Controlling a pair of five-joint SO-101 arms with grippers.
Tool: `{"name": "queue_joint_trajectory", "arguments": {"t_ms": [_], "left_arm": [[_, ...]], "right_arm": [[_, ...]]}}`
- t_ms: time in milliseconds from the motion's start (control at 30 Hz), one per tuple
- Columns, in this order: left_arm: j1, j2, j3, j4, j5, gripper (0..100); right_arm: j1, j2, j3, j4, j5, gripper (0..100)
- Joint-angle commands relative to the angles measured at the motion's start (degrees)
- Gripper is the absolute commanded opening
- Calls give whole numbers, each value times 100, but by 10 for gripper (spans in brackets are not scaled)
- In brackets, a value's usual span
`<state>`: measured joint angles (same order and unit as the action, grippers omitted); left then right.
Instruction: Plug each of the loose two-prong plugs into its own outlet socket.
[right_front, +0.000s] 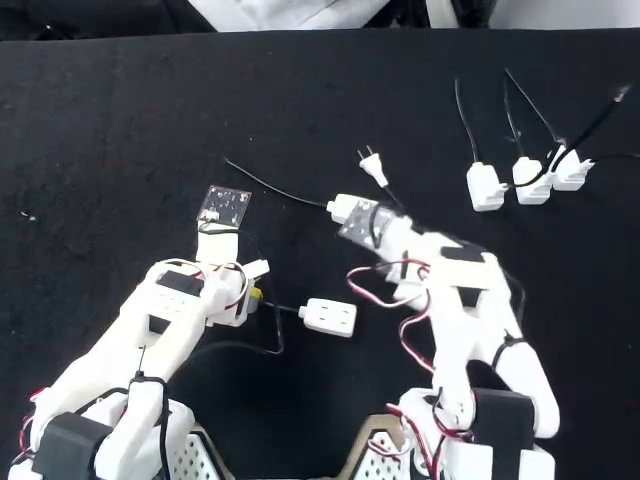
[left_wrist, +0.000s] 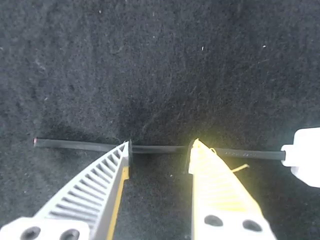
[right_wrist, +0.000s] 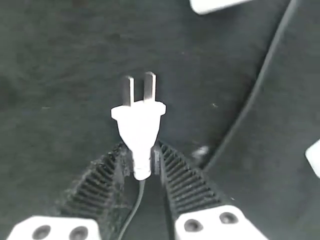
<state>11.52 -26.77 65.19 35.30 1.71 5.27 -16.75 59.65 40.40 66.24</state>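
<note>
The right claw (right_wrist: 141, 152) pinches the white plug (right_wrist: 138, 120) near the middle of the table (right_front: 100, 120), not plugged in yet, the left claw (left_wrist: 161, 145) is partly open over a black cord (left_wrist: 80, 145), and three sockets (right_front: 486, 187) by the far right corner look filled (hard to tell).

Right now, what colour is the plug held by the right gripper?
White plug, clearest in the right wrist view.
</note>
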Motion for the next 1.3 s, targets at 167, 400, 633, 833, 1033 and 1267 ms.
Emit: {"name": "queue_joint_trajectory", "arguments": {"t_ms": [167, 400, 633, 833, 1033, 1267], "left_arm": [[4, -114, 57, -88, 70, 198], [4, -114, 57, -88, 70, 198], [4, -114, 57, -88, 70, 198], [4, -114, 57, -88, 70, 198], [4, -114, 57, -88, 70, 198], [4, -114, 57, -88, 62, 198]], "right_arm": [[-158, -251, -901, 1582, -26, 273], [-237, -84, -1165, 1618, -9, 170], [-185, 1086, -1859, 2004, 220, 163], [88, 2000, -2976, 2699, 246, 163], [114, 2659, -3626, 3323, 246, 162], [79, 2818, -3802, 3640, 255, 162]]}}
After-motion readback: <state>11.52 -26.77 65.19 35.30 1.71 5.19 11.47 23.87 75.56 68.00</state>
